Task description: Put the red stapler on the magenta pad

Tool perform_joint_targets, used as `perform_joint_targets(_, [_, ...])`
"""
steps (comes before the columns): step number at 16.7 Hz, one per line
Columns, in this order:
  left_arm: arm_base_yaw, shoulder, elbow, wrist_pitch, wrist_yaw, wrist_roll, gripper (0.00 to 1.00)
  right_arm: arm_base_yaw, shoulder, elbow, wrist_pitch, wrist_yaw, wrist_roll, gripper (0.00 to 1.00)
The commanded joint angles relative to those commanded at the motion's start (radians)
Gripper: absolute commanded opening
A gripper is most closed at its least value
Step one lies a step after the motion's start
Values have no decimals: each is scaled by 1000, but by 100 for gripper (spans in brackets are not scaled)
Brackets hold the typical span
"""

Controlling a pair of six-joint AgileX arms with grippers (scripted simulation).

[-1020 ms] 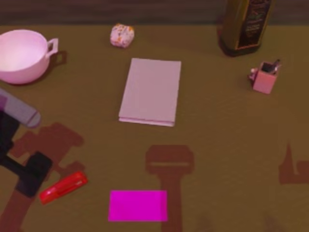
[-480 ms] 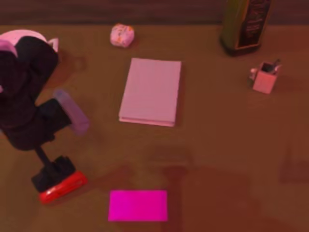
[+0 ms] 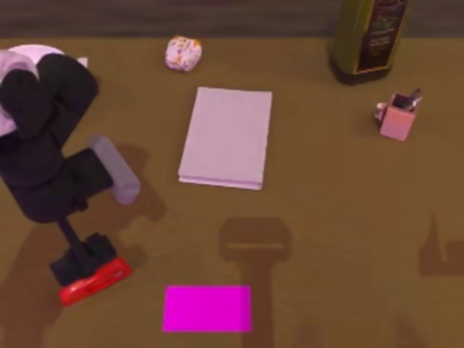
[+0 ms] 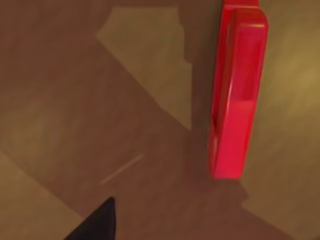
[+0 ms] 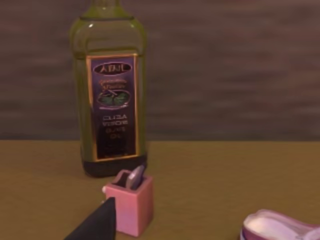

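Left end effector [image 3: 81, 262] over glossy red stapler [image 3: 96, 281]

A flat olive-brown table [image 3: 326, 217] fills the top view, crossed by soft dark shadows; behind its far edge runs a dim grey-brown streaked wall [image 5: 225, 65].

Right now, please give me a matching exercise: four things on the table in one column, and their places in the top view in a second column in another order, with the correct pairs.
Things:
1. red stapler
2. magenta pad
3. grey book
4. olive oil bottle

Places:
A. middle of the table
B. far edge, toward the right
C. near edge, left of the middle
D. near left, under the left gripper

Pairs: 1-D, 2-C, 3-A, 4-B
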State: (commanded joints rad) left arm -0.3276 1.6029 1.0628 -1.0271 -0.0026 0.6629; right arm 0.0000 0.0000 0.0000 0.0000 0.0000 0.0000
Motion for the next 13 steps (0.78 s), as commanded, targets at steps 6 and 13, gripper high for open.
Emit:
perform_joint_targets(6, [-2,101,-111,215,0,5,100,0,0,0,0,0,0,100])
perform_joint_targets(13, [-1,201,-219,419,1,8,100,0,0,0,0,0,0,100])
